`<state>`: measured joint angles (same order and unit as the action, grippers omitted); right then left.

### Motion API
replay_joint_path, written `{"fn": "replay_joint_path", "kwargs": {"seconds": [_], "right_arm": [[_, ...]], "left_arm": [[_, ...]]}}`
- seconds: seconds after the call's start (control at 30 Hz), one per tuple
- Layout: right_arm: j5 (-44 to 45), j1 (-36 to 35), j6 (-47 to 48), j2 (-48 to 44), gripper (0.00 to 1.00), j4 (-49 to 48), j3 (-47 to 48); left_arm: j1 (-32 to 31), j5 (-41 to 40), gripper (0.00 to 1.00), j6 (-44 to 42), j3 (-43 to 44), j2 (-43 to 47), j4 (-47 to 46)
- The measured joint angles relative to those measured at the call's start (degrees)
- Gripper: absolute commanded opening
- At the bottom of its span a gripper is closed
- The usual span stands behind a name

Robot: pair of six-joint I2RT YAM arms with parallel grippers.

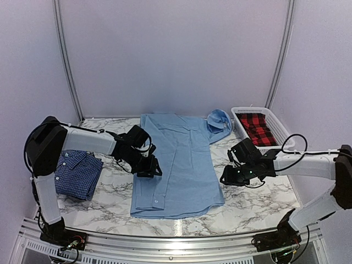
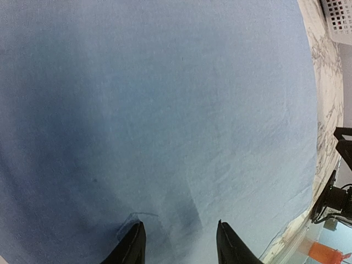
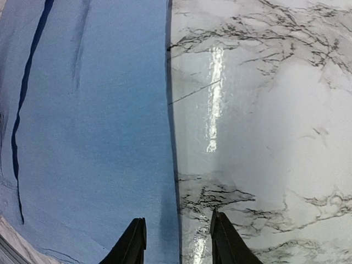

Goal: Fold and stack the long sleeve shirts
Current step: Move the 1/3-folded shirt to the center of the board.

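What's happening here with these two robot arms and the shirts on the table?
Two robot arms are folding shirts on a marble table. A light blue shirt lies spread in the middle, not yet fully folded. The left fingers are open over its left side, and the right fingers are open at its right edge, holding nothing. A dark blue checked shirt already sits folded on the left. A white basket at the far right holds a red plaid cloth.
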<state>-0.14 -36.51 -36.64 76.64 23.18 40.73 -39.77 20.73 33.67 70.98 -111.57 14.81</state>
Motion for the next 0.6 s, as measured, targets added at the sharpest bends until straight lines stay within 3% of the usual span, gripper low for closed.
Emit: {"fn": "replay_joint_path", "kwargs": {"seconds": [0.4, 0.6], "right_arm": [[-2.34, 2.82, 4.24, 5.64, 0.42, -4.17, 0.87], [-2.38, 5.77, 5.90, 6.84, 0.42, -4.92, 1.86]], "left_arm": [[-1.51, 3.50, 0.45, 1.31, -17.16, 8.15, -11.23], [-0.20, 3.28, 0.45, 0.76, -22.64, 12.44, -11.96]]}}
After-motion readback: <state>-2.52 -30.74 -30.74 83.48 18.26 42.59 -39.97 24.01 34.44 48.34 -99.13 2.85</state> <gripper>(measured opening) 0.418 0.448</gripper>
